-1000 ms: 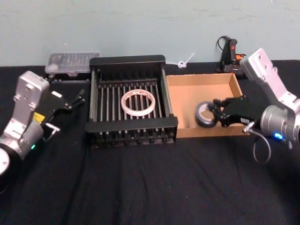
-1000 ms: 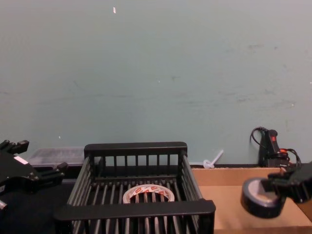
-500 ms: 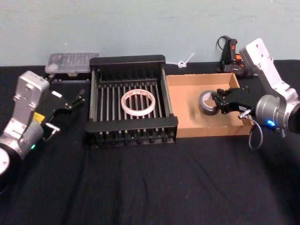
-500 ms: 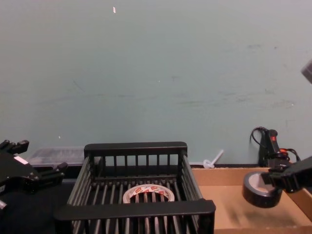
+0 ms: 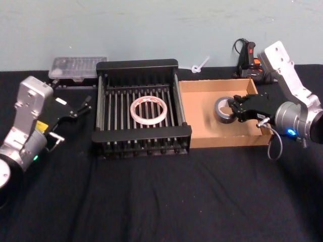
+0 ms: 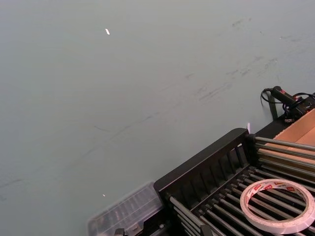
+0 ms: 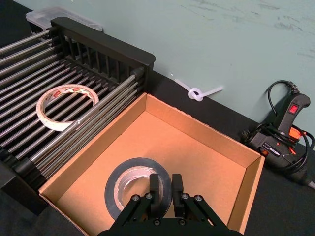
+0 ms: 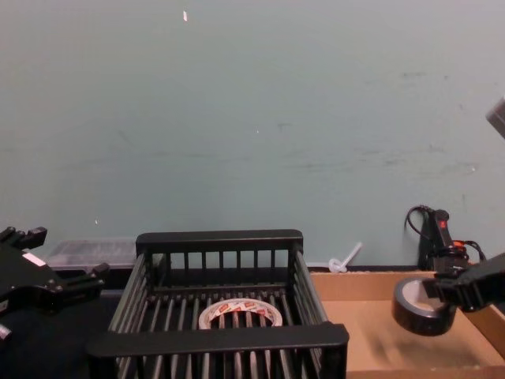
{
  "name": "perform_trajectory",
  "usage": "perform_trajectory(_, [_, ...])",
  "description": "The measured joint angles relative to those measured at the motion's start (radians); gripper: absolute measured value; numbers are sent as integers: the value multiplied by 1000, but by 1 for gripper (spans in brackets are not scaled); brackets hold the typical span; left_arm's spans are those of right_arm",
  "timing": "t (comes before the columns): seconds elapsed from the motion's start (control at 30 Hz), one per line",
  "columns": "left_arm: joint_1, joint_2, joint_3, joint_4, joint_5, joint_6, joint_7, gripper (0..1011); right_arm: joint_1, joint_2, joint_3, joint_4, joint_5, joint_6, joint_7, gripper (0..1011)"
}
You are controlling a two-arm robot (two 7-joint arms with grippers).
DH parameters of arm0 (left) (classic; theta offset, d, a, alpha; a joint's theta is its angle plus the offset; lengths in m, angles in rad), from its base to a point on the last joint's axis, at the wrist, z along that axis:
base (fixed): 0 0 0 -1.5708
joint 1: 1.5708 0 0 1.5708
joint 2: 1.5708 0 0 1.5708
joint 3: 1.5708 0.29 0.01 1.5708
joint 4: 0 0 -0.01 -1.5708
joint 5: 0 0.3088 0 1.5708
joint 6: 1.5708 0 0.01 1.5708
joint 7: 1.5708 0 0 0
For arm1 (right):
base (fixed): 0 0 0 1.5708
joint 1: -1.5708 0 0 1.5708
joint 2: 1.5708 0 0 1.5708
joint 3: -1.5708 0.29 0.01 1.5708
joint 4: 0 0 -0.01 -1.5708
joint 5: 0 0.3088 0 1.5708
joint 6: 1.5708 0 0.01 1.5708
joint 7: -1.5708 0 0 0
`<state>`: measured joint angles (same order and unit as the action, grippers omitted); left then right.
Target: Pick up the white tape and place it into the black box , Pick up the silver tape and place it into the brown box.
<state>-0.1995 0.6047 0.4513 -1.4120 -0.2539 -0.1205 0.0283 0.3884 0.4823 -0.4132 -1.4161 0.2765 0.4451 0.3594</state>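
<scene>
Silver tape (image 5: 224,109) now over brown box (image 5: 202,139)

The white tape (image 5: 149,110), a flat whitish roll with red print on its inner ring, lies flat on the barred bottom of the black box (image 5: 142,135), near its middle. The silver tape (image 5: 224,109), a dark grey roll, hangs tilted over the shallow brown box (image 5: 223,140), clamped in the right tool (image 5: 233,109)
</scene>
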Motion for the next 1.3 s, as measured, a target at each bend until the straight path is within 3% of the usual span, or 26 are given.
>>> perform_trajectory(0.1, [0,0,0,0,0,0,0,1001,0,1,0,-1,0,0,0,194])
perform_trajectory(0.5, [0,0,0,0,0,0,0,1001,-1,2,-2,-3,2,1,2,537])
perform_trajectory(0.53, [0,0,0,0,0,0,0,1002,-1,2,-2,-4,2,1,2,607])
perform_trajectory(0.87, [0,0,0,0,0,0,0,1001,-1,3,-2,-4,3,2,2,917])
perform_trajectory(1.03, [0,0,0,0,0,0,0,1002,-1,3,-2,-5,3,2,2,1002])
perform_trajectory(1.3, [0,0,0,0,0,0,0,1001,-1,3,-2,-5,3,2,2,1002])
